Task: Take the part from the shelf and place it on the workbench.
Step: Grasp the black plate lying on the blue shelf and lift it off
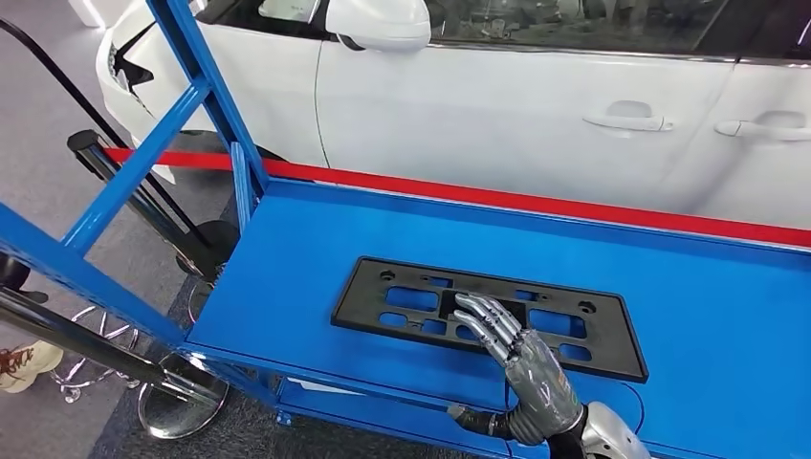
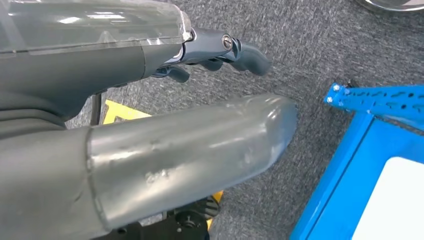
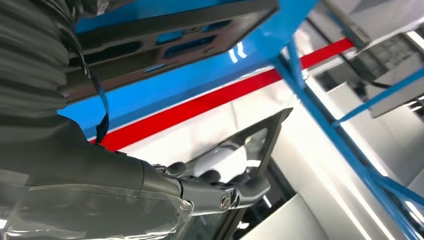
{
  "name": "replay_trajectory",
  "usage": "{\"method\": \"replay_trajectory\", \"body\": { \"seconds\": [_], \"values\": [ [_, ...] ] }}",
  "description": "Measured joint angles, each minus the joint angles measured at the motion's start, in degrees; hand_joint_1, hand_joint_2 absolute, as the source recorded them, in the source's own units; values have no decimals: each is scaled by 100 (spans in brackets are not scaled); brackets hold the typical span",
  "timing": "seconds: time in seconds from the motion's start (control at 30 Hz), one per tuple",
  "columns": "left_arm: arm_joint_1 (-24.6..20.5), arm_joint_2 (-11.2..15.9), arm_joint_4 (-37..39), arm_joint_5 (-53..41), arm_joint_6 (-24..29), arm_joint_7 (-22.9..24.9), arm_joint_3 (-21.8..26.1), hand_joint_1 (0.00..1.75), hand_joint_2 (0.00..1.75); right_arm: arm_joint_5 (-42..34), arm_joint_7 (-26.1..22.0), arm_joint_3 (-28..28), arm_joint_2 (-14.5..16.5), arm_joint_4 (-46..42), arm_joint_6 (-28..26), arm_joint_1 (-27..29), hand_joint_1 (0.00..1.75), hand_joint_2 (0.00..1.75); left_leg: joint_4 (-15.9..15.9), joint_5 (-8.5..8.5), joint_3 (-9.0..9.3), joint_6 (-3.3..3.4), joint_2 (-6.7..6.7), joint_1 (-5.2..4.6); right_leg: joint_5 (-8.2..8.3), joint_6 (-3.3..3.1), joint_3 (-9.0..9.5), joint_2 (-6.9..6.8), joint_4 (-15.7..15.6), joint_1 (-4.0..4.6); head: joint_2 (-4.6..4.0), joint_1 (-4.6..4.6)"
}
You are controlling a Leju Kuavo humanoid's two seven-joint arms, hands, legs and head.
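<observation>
A flat black plastic frame with several cut-outs, the part (image 1: 438,308), lies on the blue shelf surface (image 1: 689,287). My right hand (image 1: 512,349) reaches in from below with its fingers stretched out in the air above the part, and its thumb hangs below the shelf's front edge. In the right wrist view the part (image 3: 150,30) sits past the ribbed cover, with the right hand (image 3: 210,192) holding nothing. My left hand (image 2: 215,55) hangs over grey carpet, fingers loose and empty.
A white car (image 1: 536,105) stands close behind the shelf, beyond a red strip (image 1: 536,201) along its far edge. Blue uprights (image 1: 206,86) rise at the shelf's left end. A chrome stool base (image 1: 182,406) and a person's shoe (image 1: 24,363) are on the floor at left.
</observation>
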Motion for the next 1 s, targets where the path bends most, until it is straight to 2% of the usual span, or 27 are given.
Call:
{"method": "replay_trajectory", "body": {
  "seconds": [0.1, 0.13, 0.17, 0.2, 0.27, 0.3, 0.33, 0.37, 0.47, 0.5, 0.53, 0.6, 0.63, 0.67, 0.7, 0.77, 0.8, 0.83, 0.87, 0.93, 1.0],
  "values": [
    [5, -8, 1, -34, -4, 0, 14, 0, 0, 532, 161, 67, -13, 25, -260, 2, 0, 175, 1164, -578, -523, -134, 1, 90, -8, -29, -4, -13, 3, -3, 0, -2],
    [10, -12, 1, -45, -6, 0, 15, 0, 0, 698, 210, 98, -19, 41, -333, 3, 0, 175, 1434, -649, -656, -149, 1, 108, -9, -30, -2, -14, 4, -1, 0, -3],
    [14, -15, 1, -51, -8, 1, 16, 0, 0, 814, 244, 127, -26, 57, -381, 4, 0, 175, 1486, -598, -693, -145, 0, 117, -10, -30, 3, -12, 4, 3, 0, -3],
    [15, -19, 1, -54, -9, 1, 16, 0, 0, 883, 261, 152, -31, 70, -409, 3, 0, 175, 1296, -431, -616, -121, -1, 118, -11, -31, 13, -6, 2, 9, 0, -3],
    [9, -11, 1, -58, -10, 1, 16, 0, 0, 946, 282, 184, -35, 80, -438, -2, 0, 175, 443, 32, -243, -3, -8, 83, -11, -31, 40, 10, -17, 19, 0, -2],
    [5, -7, 1, -63, -14, 0, 17, 0, 0, 1009, 313, 198, -37, 86, -464, -4, 0, 175, 57, 189, -74, 60, -10, 57, -7, -24, 46, 17, -29, 20, 0, -1],
    [0, -2, 1, -66, -17, 0, 18, 0, 0, 1114, 363, 215, -39, 96, -504, -6, 0, 175, -194, 269, 30, 109, -13, 28, 0, -12, 41, 20, -38, 13, 0, -2],
    [-3, 3, 1, -74, -22, 1, 20, 0, 0, 1267, 428, 238, -41, 112, -557, -7, 0, 175, -303, 276, 67, 140, -14, 6, 9, 8, 34, 20, -49, 3, 0, -2],
    [-9, -2, 1, -114, -38, 1, 24, 0, 0, 1956, 670, 321, -46, 173, -777, -25, 0, 175, -488, 348, 141, 172, -9, 23, -2, 94, 43, 9, -75, 9, 0, 2],
    [-12, -7, 1, -132, -43, 1, 25, 0, 0, 2218, 764, 354, -50, 199, -863, -45, 0, 175, -556, 387, 173, 173, -3, 40, -101, 110, -2, 5, 43, 18, 0, 6],
    [-15, -14, 1, -149, -46, 2, 25, 0, 0, 2460, 860, 395, -55, 233, -941, -69, 0, 175, -596, 414, 192, 166, 4, 54, -270, 114, -111, 2, 298, 24, 0, 9],
    [-18, -30, 1, -176, -51, 2, 25, 0, 0, 2831, 1028, 508, -61, 318, -1045, -110, 0, 175, -565, 407, 168, 170, 12, 32, -676, 126, -473, 2, 1086, 32, 0, 10],
    [-18, -37, 1, -187, -53, 2, 25, 0, 0, 2982, 1104, 572, -61, 370, -1076, -123, 0, 175, -546, 399, 160, 174, 12, 20, -788, 136, -631, 2, 1421, 39, 0, 9],
    [-19, -43, 1, -202, -54, 2, 25, 0, 0, 3126, 1178, 639, -61, 422, -1103, -139, 0, 175, -535, 392, 161, 175, 11, 10, -778, 143, -697, 1, 1564, 47, 0, 9],
    [-20, -47, 1, -221, -54, 3, 25, 0, 0, 3273, 1256, 706, -61, 479, -1128, -166, 0, 175, -526, 384, 169, 168, 8, 4, -652, 143, -648, 1, 1468, 53, 0, 9],
    [-25, -53, 1, -262, -55, 3, 25, 0, 0, 3579, 1424, 848, -60, 598, -1196, -260, 0, 175, -493, 353, 192, 139, 1, 0, -232, 120, -272, -1, 719, 57, 0, 9],
    [-31, -55, 1, -277, -56, 4, 25, 0, 0, 3742, 1513, 918, -54, 665, -1239, -319, 0, 175, -465, 328, 193, 115, -1, -10, -87, 101, -81, -1, 330, 58, 0, 8],
    [-39, -55, 1, -291, -56, 5, 25, 0, 0, 3916, 1607, 987, -43, 733, -1291, -377, 0, 175, -440, 309, 186, 92, -2, -18, -6, 77, 43, 1, 66, 61, 0, 7],
    [-45, -55, 1, -307, -56, 7, 25, 0, 0, 4099, 1702, 1055, -26, 805, -1346, -431, 0, 175, -423, 295, 175, 72, -2, -27, 12, 53, 97, 3, -60, 68, 0, 7],
    [-54, -54, 1, -343, -56, 8, 25, 0, 0, 4460, 1884, 1196, 17, 963, -1427, -536, 0, 175, -399, 281, 157, 44, -1, -31, 19, 1, 93, 8, -83, 68, 0, 6],
    [-59, -59, 1, -385, -63, 10, 23, 0, 0, 4757, 2041, 1341, 83, 1145, -1452, -672, 0, 175, -212, 137, 84, -25, -6, -12, 36, -48, 84, 4, -91, 46, 0, 4]
  ]
}}
